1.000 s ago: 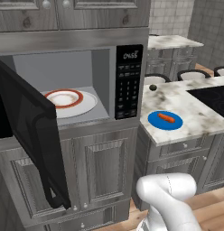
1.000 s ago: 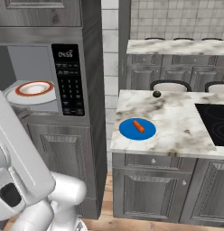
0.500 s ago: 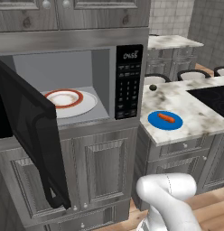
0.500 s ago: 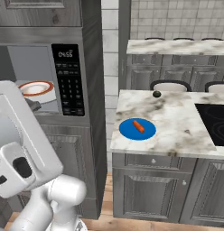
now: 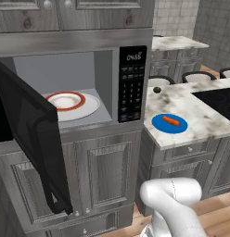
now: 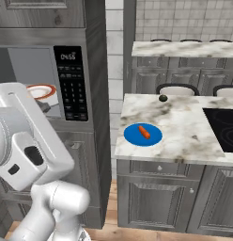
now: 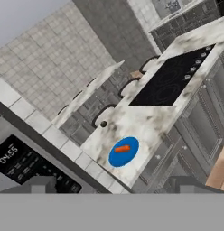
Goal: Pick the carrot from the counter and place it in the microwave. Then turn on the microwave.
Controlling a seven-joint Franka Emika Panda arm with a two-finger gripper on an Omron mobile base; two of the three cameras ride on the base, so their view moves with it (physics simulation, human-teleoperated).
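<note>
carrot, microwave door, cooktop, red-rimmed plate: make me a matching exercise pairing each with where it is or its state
Things:
1. carrot
2. microwave door
3. cooktop
4. red-rimmed plate

Places or states:
A. inside the microwave
B. swung open toward the camera
C. lying on the blue plate on the counter
D. set into the counter's far right side

Pairs: 1-C, 2-B, 3-D, 4-A
</note>
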